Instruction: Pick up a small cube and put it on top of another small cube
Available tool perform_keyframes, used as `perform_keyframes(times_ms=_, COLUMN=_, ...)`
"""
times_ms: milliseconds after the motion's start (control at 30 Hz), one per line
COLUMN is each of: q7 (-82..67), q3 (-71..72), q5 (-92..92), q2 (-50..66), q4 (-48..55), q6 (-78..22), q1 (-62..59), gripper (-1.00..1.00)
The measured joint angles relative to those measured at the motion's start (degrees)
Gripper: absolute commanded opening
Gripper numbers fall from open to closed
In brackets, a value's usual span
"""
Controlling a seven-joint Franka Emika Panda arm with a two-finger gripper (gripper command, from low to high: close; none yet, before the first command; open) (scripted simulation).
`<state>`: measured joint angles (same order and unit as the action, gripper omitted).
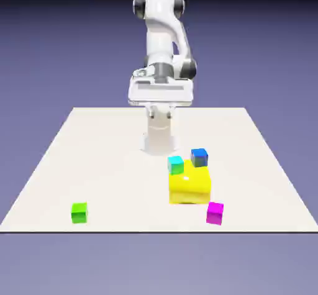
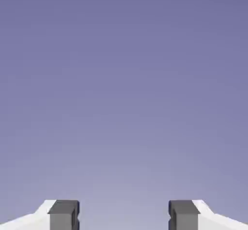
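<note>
Exterior view first: a white robot arm (image 1: 159,36) stands up in the top middle of the frame, and its round white bottom part (image 1: 159,143) is near the middle. The tabletop (image 1: 118,163) is a pale cream color, with blue-purple all around it. The small green cube (image 1: 79,213) sits on the tabletop in the lower left of the frame, close to the front edge and well apart from the other blocks. It sits flat.

Right of the middle, lower down, is a big yellow block (image 1: 189,188), much bigger than the cubes. A small light blue cube (image 1: 176,165) shows at the block's upper left part, and a small dark blue cube (image 1: 199,158) shows at its upper right part. I can't tell if those two sit on top of the block. A small pink-purple cube (image 1: 215,213) is on the tabletop in the lower right part of the frame, near the yellow block's lower right corner.

In the hand view, the fingers (image 2: 63,217) are spread wide, one in the lower left and one in the lower right. They hold nothing, and just blue-purple (image 2: 124,103) shows between and above them
</note>
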<state>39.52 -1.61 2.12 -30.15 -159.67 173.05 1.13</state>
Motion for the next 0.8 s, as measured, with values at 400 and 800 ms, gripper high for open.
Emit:
perform_keyframes(times_ms=400, q7=-29.18, q3=-16.00, q5=21.07, q2=24.92, q4=13.25, q6=-9.54, q1=4.27, gripper=0.00)
perform_keyframes(times_ms=800, q7=-58.35, q3=-32.01, q5=42.14, q2=49.84, q4=26.50, q6=-19.08, q1=8.74, gripper=0.00)
